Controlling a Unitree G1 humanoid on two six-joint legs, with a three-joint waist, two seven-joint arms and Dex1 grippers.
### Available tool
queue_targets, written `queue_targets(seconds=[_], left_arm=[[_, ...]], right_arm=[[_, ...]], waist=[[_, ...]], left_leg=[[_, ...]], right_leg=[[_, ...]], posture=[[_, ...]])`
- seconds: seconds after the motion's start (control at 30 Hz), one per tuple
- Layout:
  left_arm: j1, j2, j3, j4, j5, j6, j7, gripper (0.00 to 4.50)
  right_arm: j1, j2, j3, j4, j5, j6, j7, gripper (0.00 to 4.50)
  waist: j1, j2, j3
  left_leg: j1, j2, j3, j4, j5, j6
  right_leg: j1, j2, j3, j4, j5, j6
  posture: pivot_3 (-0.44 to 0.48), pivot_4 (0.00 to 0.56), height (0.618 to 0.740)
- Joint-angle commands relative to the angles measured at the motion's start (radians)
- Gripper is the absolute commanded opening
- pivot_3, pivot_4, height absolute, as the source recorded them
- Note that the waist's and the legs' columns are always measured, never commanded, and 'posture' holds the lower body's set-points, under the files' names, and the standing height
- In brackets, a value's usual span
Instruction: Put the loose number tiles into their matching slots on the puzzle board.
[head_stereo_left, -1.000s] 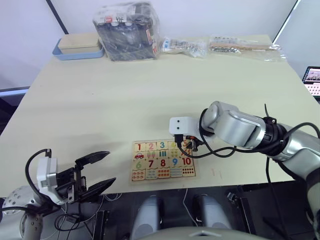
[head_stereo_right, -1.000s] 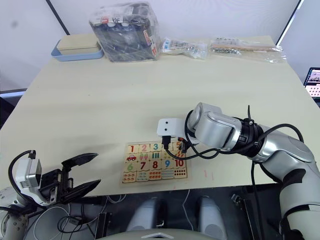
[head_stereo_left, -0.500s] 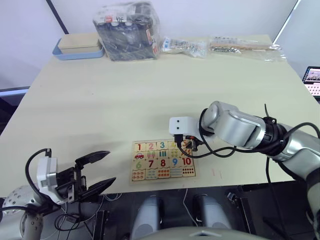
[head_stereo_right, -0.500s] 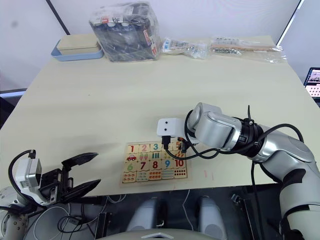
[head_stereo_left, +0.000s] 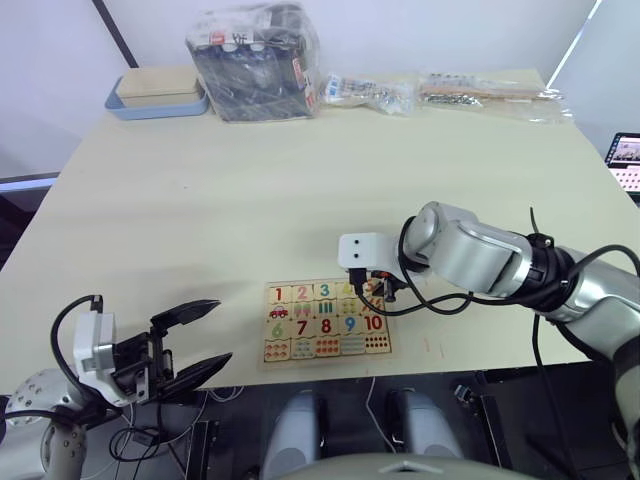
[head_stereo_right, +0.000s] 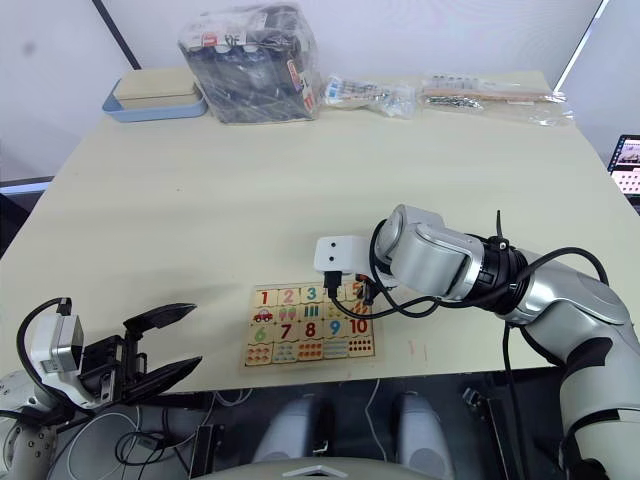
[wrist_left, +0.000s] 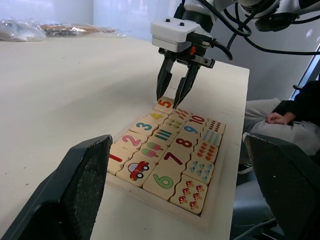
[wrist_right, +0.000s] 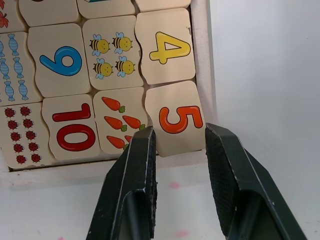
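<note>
Right gripper (wrist_right: 177, 145) is down at the board (wrist_left: 165, 150), fingers gripping the 5 tile (wrist_right: 175, 120). Left gripper (head_stereo_left: 190, 340) is sitting open, well apart.

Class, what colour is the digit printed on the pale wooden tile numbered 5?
Orange; clearest in the right wrist view.

You can't clearly read the 4 tile in the head views: the right gripper (head_stereo_left: 372, 291) and its camera block partly cover that far right corner of the puzzle board (head_stereo_left: 325, 320). The right wrist view cuts the board off past the 4 and 9, and the near edge of the 5 tile (wrist_right: 175, 120) sits behind the fingertips (wrist_right: 146, 142).
</note>
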Motion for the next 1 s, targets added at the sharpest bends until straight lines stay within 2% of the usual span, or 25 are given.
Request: queue_targets(seconds=[0.03, 0.5, 0.73, 0.77, 0.9, 1.0], left_arm=[[0.004, 0.011, 0.011, 0.000, -0.007, -0.006, -0.010, 4.50], [0.000, 0.012, 0.005, -0.012, -0.006, 0.002, 0.000, 4.50], [0.004, 0.012, 0.007, -0.019, -0.007, 0.005, 0.003, 4.50], [0.004, 0.012, 0.007, -0.020, -0.007, 0.005, 0.004, 4.50], [0.003, 0.012, 0.005, -0.027, -0.007, 0.009, 0.009, 4.50], [0.003, 0.011, 0.004, -0.032, -0.008, 0.011, 0.013, 4.50]], right_arm=[[-0.006, -0.010, -0.005, -0.024, -0.002, -0.004, 0.005, 0.87], [0.003, -0.008, -0.004, -0.031, 0.001, -0.004, 0.004, 0.87], [0.003, -0.009, -0.005, -0.033, 0.001, -0.005, 0.004, 4.31], [0.003, -0.009, -0.005, -0.033, 0.001, -0.005, 0.004, 4.44], [0.006, -0.010, -0.016, -0.035, 0.001, -0.007, 0.001, 4.44], [0.031, -0.024, -0.072, -0.063, 0.024, -0.027, 0.011, 4.44]], waist=[[0.000, 0.000, 0.000], [0.000, 0.000, 0.000], [0.000, 0.000, 0.000], [0.000, 0.000, 0.000], [0.000, 0.000, 0.000], [0.001, -0.001, 0.000]], left_leg=[[0.000, 0.000, 0.000, 0.000, 0.000, 0.000], [-0.001, 0.000, -0.001, 0.000, 0.000, 0.000], [-0.002, 0.000, -0.002, 0.000, 0.000, 0.000], [-0.002, 0.000, -0.002, 0.000, 0.000, 0.000], [-0.006, 0.000, -0.003, 0.000, 0.000, 0.000], [-0.011, -0.001, -0.005, 0.001, 0.000, 0.000]], right_leg=[[0.000, 0.000, 0.000, 0.000, 0.000, 0.000], [0.000, 0.000, -0.001, -0.001, 0.000, 0.000], [-0.001, 0.000, -0.002, -0.001, 0.000, 0.000], [-0.001, -0.001, -0.002, -0.001, 0.000, 0.000], [-0.004, -0.001, -0.003, -0.001, 0.000, 0.000], [-0.008, 0.000, -0.005, -0.001, 0.000, 0.000]], posture=[[0.000, 0.150, 0.740], [0.000, 0.150, 0.740], [0.000, 0.150, 0.740], [0.000, 0.150, 0.740], [0.000, 0.150, 0.740], [0.000, 0.150, 0.740]])
